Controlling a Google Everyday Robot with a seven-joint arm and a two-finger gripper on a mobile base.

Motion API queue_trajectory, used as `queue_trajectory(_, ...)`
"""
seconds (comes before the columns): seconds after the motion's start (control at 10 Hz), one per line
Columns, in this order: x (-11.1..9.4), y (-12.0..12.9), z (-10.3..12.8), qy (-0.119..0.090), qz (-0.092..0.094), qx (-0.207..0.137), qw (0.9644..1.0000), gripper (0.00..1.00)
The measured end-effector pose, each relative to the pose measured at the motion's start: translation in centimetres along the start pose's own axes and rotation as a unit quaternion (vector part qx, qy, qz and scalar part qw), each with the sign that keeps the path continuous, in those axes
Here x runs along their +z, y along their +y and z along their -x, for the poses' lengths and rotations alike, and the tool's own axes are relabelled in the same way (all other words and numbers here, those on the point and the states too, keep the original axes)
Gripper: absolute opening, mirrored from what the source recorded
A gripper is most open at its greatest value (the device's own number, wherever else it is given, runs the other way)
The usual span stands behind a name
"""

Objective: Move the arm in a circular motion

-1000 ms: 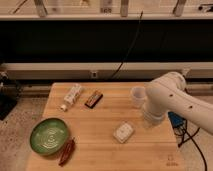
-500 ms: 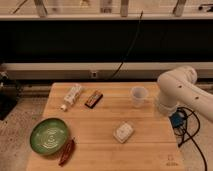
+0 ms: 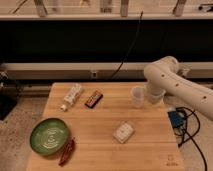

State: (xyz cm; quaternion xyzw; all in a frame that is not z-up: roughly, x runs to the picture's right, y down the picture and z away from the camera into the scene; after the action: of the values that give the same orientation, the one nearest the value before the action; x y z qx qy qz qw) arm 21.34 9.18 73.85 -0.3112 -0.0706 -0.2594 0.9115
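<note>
The large glossy white arm (image 3: 176, 85) reaches in from the right edge, and its rounded joint (image 3: 161, 70) rises above the table's back right corner. A short segment hangs down from that joint. The gripper (image 3: 154, 98) is at its lower end, just right of a clear plastic cup (image 3: 137, 96) and mostly hidden by the arm. It holds nothing that I can see.
On the wooden table (image 3: 100, 145) lie a white bottle on its side (image 3: 72, 96), a brown snack bar (image 3: 93, 98), a small white packet (image 3: 123, 132), a green bowl (image 3: 49, 136) and a reddish wrapper (image 3: 66, 151). A blue box (image 3: 176, 120) with cables sits off the right edge.
The arm has moved toward the back, from over the table's right side slightly in front of the cup to the back right corner beside the cup. The tabletop items have not moved.
</note>
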Motion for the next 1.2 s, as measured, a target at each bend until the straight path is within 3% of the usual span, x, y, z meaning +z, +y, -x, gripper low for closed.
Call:
queue_trajectory(0.4,0.2,-5.1,7.2,-0.024,-0.019,-0.059,0.9978,0.00)
queue_trajectory(0.6,0.2,-6.5,11.1,-0.040,-0.023,-0.095,0.9944,0.00)
queue_trajectory(0.7,0.0,-6.6,13.8,-0.051,-0.026,-0.120,0.9911,0.00)
queue_trajectory(0.8,-0.3,-5.8,16.2,-0.062,-0.027,-0.144,0.9872,0.00)
queue_trajectory(1.2,-2.0,0.1,21.4,-0.080,-0.029,-0.200,0.9761,0.00)
